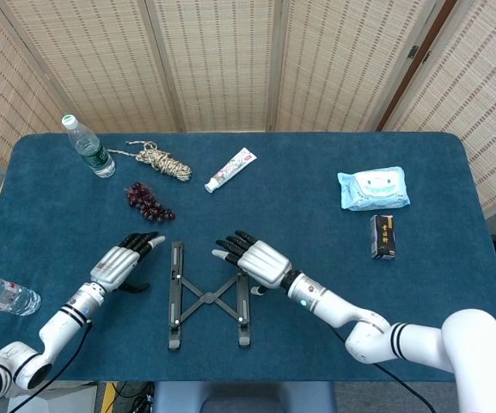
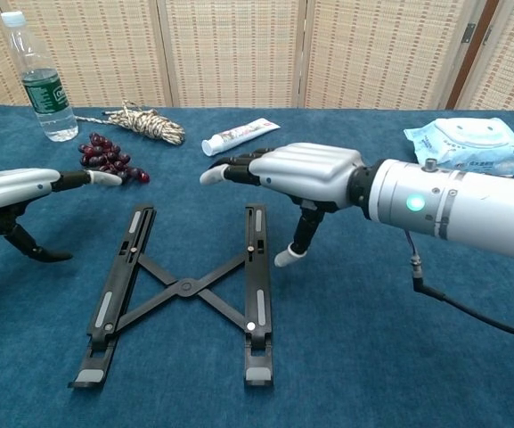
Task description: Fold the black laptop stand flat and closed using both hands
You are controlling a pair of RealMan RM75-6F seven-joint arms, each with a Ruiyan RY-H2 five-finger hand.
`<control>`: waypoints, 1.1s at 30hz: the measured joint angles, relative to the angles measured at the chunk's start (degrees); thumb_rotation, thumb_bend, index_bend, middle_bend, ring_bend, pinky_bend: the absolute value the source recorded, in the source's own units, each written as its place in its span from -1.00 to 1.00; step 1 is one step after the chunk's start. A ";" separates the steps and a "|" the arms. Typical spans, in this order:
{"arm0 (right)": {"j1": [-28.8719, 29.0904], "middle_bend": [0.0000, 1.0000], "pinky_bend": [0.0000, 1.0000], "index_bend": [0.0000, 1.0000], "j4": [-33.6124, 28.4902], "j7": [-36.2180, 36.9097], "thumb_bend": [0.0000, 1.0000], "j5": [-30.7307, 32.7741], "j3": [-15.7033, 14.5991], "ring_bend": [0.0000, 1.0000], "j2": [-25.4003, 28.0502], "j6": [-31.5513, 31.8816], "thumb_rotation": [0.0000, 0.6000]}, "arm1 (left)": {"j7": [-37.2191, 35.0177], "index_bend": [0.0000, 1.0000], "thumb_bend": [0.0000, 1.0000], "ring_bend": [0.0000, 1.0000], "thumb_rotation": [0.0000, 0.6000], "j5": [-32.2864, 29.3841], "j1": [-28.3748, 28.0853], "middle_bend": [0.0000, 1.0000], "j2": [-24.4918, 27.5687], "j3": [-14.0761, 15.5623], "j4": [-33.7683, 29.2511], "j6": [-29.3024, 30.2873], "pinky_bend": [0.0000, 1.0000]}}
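You had the black laptop stand (image 1: 207, 294) lying spread on the bench (image 1: 419, 310) (crossbars in an X), your left hand (image 1: 123, 260) and right hand (image 1: 254, 257) flanking it, fingers spread, holding nothing.

The left hand (image 1: 119, 262) reaches in from the lower left, palm down, fingers stretched forward and slightly apart, thumb hanging below (its tip near the worktop in the chest view). The right hand (image 1: 254, 256) extends from the lower right on a long white forearm, palm down, fingers spread and pointing left, thumb angled downward; neither hand holds anything
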 measured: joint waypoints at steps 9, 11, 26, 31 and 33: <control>-0.79 -1.00 -1.00 -1.00 -2.43 -3.54 -1.00 -1.62 -1.88 -1.00 0.62 0.54 1.00 | -1.96 -1.00 -0.55 -1.00 1.00 -0.83 -2.01 -1.00 -4.15 -0.69 4.64 -1.85 -1.00; -1.00 -1.00 -1.00 -1.00 -2.35 -4.31 -1.00 -2.10 -2.39 -1.00 0.14 0.80 1.00 | -2.30 -1.00 -0.55 -1.00 1.00 -0.98 -2.38 -1.00 -4.78 -0.81 5.43 -2.15 -1.00; -3.45 -1.00 -1.00 -1.00 7.32 -6.52 -1.00 -6.58 -3.74 -1.00 -8.11 8.08 1.00 | -5.42 -1.00 -0.55 -1.00 1.00 -2.74 -3.18 -1.00 -7.09 -1.18 7.50 -3.36 -1.00; -3.86 -1.00 -1.00 -1.00 10.00 -5.76 -1.00 -7.23 -3.65 -1.00 -10.02 9.38 1.00 | -6.30 -1.00 -0.55 -1.00 1.00 -3.12 -3.20 -1.00 -7.19 -1.17 7.45 -3.53 -1.00; -4.02 -1.00 -1.00 -1.00 11.21 -5.46 -1.00 -7.43 -3.61 -1.00 -10.86 9.90 1.00 | -6.47 -1.00 -0.55 -1.00 1.00 -3.29 -3.19 -1.00 -7.30 -1.16 7.53 -3.59 -1.00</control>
